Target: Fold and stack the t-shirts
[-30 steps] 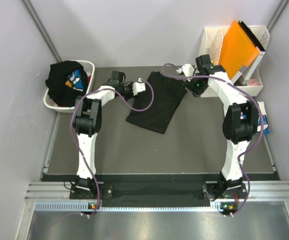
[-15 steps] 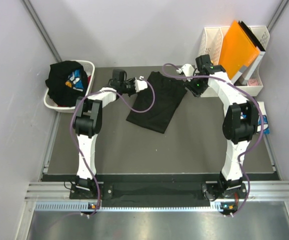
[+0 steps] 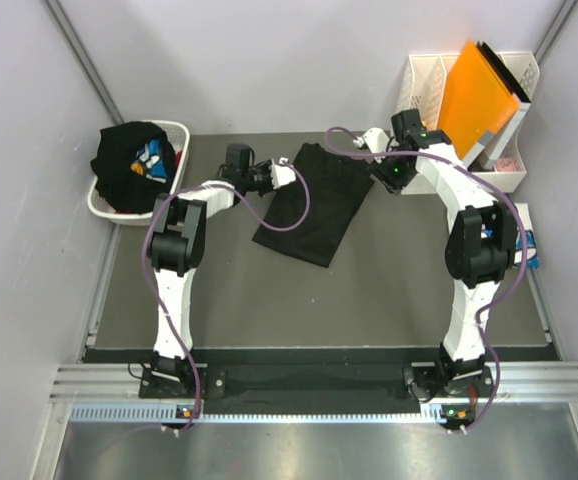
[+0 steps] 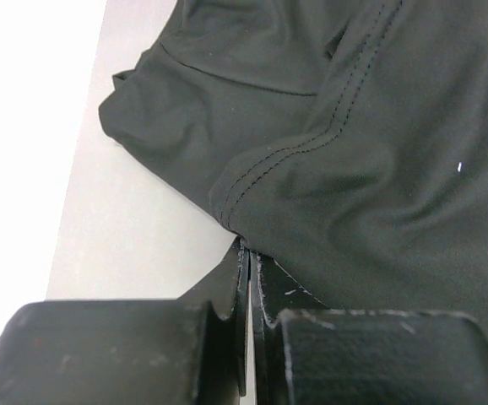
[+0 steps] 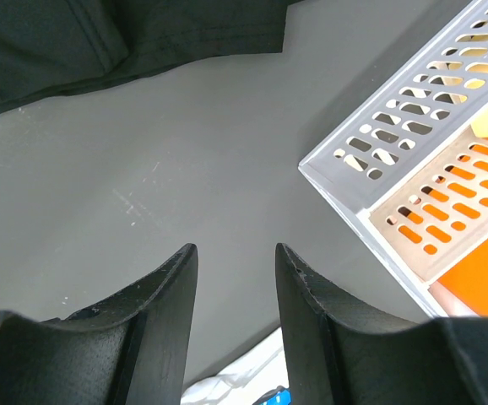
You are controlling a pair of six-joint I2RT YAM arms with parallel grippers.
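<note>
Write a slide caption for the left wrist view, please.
Left gripper, jaws shut, at the stitched hem corner of a black t-shirt lying on the grey table.

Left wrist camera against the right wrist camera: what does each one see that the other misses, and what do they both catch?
Only the left wrist view: a close look at the black t-shirt and its stitched hem, with the jaws pressed shut right at the hem's edge; whether they pinch the fabric is unclear.
Only the right wrist view: jaws standing apart with nothing between them, a white slotted file tray and the orange folder inside it.
Both: the black t-shirt, only its edge in the right wrist view, and the grey table.
</note>
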